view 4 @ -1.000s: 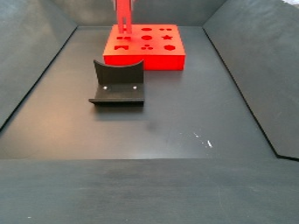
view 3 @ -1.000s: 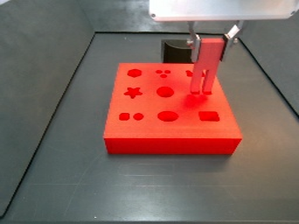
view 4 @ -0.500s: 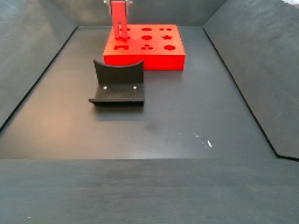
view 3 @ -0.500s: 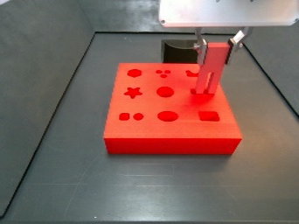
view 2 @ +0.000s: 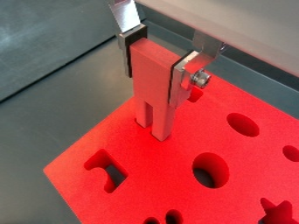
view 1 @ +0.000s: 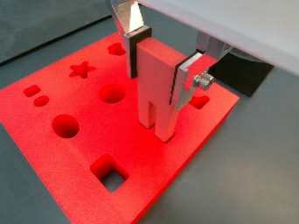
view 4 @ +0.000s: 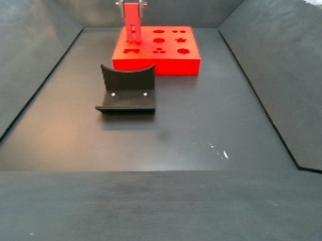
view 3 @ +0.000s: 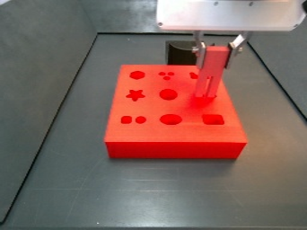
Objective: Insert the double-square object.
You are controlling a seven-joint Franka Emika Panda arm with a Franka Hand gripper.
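My gripper (view 1: 163,63) is shut on the double-square object (view 1: 158,87), a slim red peg held upright with its two square prongs pointing down. It shows the same way in both wrist views, gripper (view 2: 158,63) and peg (view 2: 158,92). The prongs hang at or just above the top of the red board (view 1: 176,171), near its edge, at the double-square hole; I cannot tell if they touch. In both side views the gripper (view 3: 214,47) holds the peg (view 3: 209,72) over the board's (view 3: 174,135) side, and the peg (view 4: 130,21) stands over the far board (view 4: 157,64).
The board has a star hole (view 1: 80,69), round holes (view 1: 114,93), an oval (view 1: 66,129) and a square hole (view 1: 110,178). The dark fixture (view 4: 126,89) stands on the floor apart from the board. Dark bin walls surround the floor.
The gripper has shifted sideways a little and lowered the peg slightly toward the board's top. The board has shifted slightly; the fixture has not moved.
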